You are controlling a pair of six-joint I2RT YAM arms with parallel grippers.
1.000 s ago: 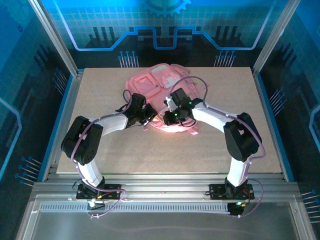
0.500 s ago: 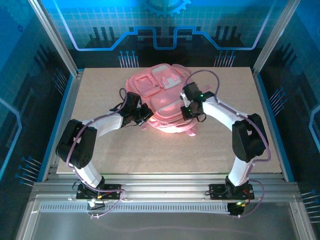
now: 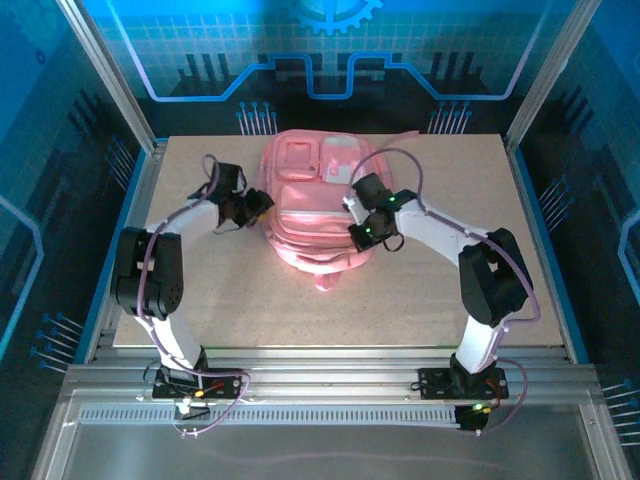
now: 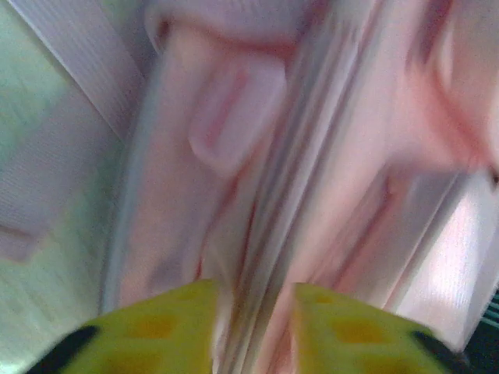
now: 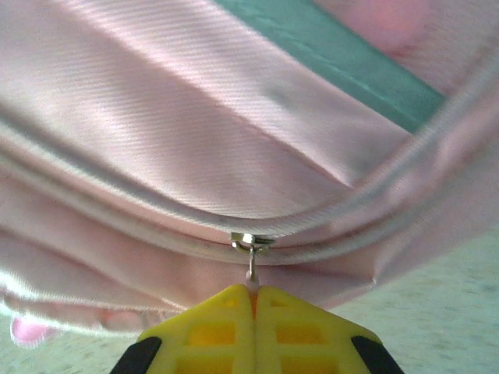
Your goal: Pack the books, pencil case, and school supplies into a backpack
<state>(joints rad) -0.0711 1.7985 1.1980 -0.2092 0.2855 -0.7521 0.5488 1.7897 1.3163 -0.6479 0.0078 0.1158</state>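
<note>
The large pink backpack (image 3: 315, 205) lies front up at the back middle of the table. My left gripper (image 3: 262, 205) is at its left side; in the left wrist view the yellow fingers (image 4: 164, 327) stand on either side of a blurred fold of backpack fabric (image 4: 312, 117), gripper (image 4: 256, 312) partly open. My right gripper (image 3: 358, 235) is at the bag's lower right side. In the right wrist view it (image 5: 254, 292) is shut on the small zipper pull (image 5: 251, 271), which hangs from a metal slider (image 5: 251, 241) on the zip line. The books, pencil case and school supplies are out of view.
A pink strap end (image 3: 327, 278) trails from the bag toward me on the beige table (image 3: 250, 300). Metal frame posts (image 3: 110, 80) and blue walls enclose the table. A pale strap (image 4: 70, 70) lies beside the bag in the left wrist view.
The backpack has turned square. My left arm swung out to the left with the bag's side. My right gripper moved right to the bag's right edge.
</note>
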